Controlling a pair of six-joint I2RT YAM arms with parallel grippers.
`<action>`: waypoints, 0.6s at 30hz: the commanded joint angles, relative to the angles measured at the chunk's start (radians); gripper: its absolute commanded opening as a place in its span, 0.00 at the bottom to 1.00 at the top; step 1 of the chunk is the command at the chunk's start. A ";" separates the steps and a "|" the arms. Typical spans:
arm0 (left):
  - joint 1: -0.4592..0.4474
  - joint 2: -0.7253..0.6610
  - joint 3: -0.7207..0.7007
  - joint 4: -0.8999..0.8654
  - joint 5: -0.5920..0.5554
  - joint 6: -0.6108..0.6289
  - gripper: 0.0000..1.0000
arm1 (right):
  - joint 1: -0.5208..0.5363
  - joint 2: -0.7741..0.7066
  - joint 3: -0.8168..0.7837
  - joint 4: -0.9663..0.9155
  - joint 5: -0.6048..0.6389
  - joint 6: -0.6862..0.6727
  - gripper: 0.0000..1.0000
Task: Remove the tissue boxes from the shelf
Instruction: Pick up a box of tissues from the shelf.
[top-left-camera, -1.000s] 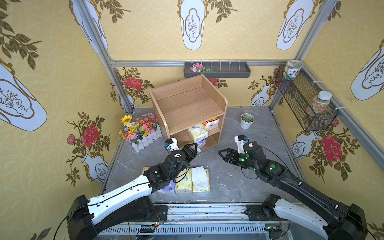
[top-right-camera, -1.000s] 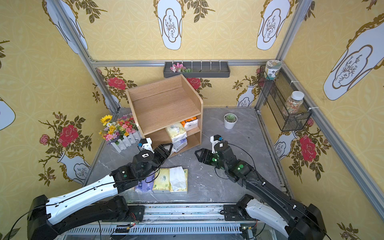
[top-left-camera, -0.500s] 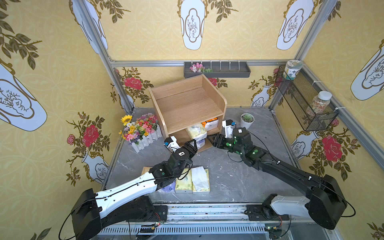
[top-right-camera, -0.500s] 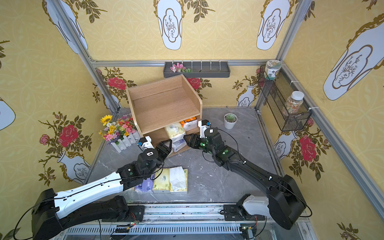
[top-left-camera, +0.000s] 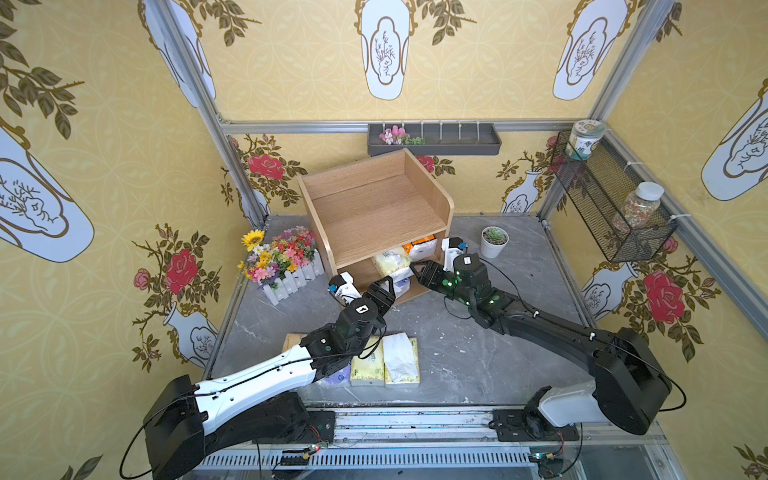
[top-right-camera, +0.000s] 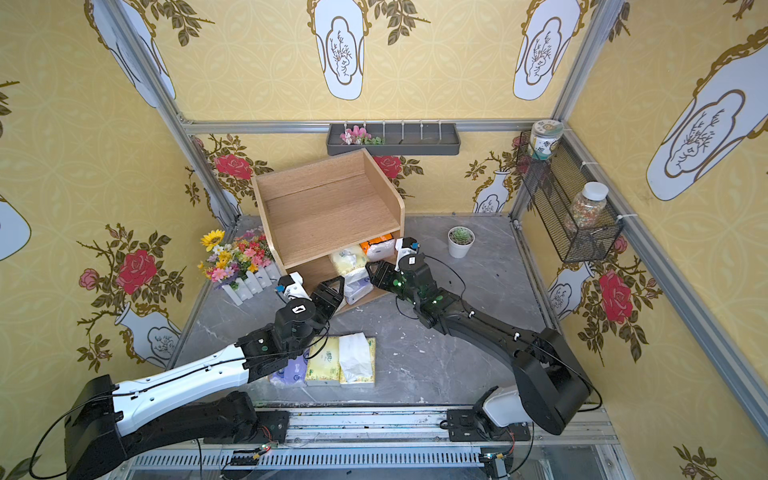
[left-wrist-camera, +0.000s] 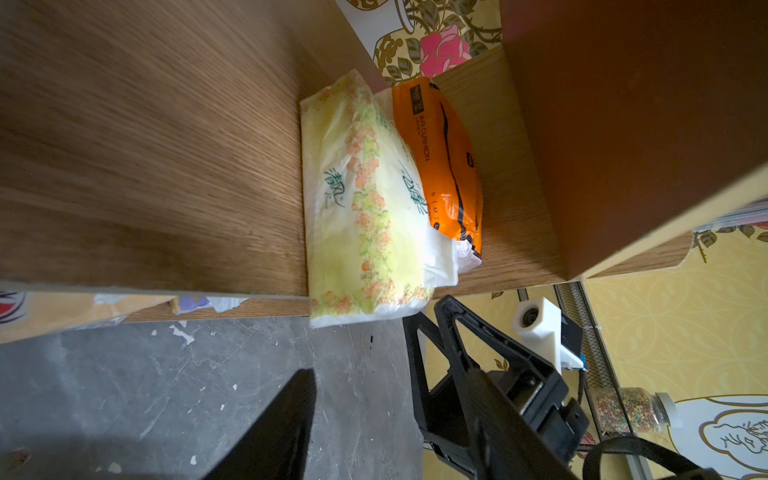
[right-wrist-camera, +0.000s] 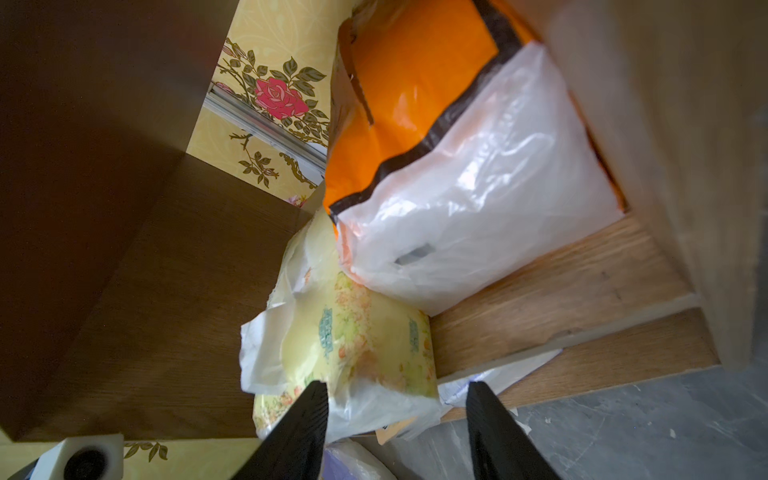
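Note:
The wood-grain shelf stands at the back middle. Its middle tier holds a pale yellow tissue box and an orange-and-white one. A lavender-printed pack lies on the tier below. My right gripper is open, its fingers just short of the yellow pack's overhanging end. My left gripper is open over bare floor just before the shelf's front.
Several packs lie side by side on the grey floor near the front edge, partly under my left arm. A flower fence stands left of the shelf, a succulent pot right of it. A mesh basket hangs on the right wall.
My right gripper has swung from the floor's middle up to the shelf's middle tier, and its jaws have narrowed. The left gripper has crept a little nearer the shelf.

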 joint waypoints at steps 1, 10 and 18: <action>0.004 -0.003 -0.008 0.025 -0.015 -0.010 0.62 | 0.010 0.014 0.016 0.080 0.014 -0.013 0.56; 0.004 -0.019 -0.019 0.025 -0.013 -0.021 0.62 | 0.017 0.056 0.026 0.101 0.039 -0.001 0.45; 0.004 -0.036 -0.023 0.024 0.011 -0.035 0.62 | 0.018 0.068 0.025 0.129 0.008 0.014 0.18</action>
